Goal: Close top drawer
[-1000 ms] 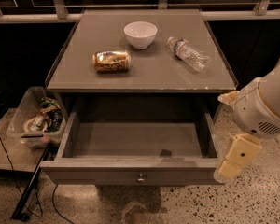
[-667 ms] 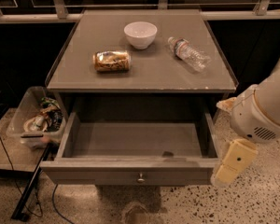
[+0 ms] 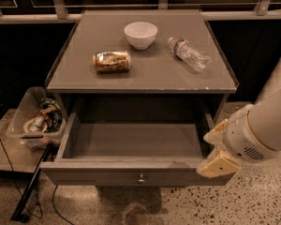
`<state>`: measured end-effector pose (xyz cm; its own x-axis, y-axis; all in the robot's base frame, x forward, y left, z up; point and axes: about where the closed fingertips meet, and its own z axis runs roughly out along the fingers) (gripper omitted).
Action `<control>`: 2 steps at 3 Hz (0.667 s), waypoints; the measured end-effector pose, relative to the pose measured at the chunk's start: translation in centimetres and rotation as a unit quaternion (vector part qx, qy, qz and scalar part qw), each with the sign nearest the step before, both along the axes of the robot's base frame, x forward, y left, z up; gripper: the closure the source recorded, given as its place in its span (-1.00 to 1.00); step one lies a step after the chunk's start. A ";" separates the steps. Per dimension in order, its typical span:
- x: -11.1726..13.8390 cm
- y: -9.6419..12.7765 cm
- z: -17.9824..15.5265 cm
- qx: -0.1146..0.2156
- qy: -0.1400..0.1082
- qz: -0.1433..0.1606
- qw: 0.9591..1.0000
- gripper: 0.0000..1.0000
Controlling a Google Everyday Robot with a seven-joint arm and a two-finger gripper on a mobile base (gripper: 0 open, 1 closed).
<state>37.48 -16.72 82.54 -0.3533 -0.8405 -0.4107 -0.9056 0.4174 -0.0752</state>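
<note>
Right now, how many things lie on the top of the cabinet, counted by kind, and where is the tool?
Bowl: 1, white
Can: 1, lying on its side
Plastic bottle: 1, lying on its side
Total: 3

The top drawer stands pulled out and holds none of them. The tool is at the drawer's right front corner.

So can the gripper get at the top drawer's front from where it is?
Probably yes. The gripper sits at the right end of the open top drawer, beside its front panel, with nothing visible between them. The knob is further left, also unobstructed.
</note>
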 end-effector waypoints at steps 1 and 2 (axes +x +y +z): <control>0.5 0.2 -0.3 -0.002 -0.057 -0.029 0.998 0.28; 2.4 0.1 0.3 0.001 -0.097 -0.043 0.994 0.76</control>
<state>39.87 -16.61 82.88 -0.3380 -0.8100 -0.4792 -0.8351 0.4929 -0.2442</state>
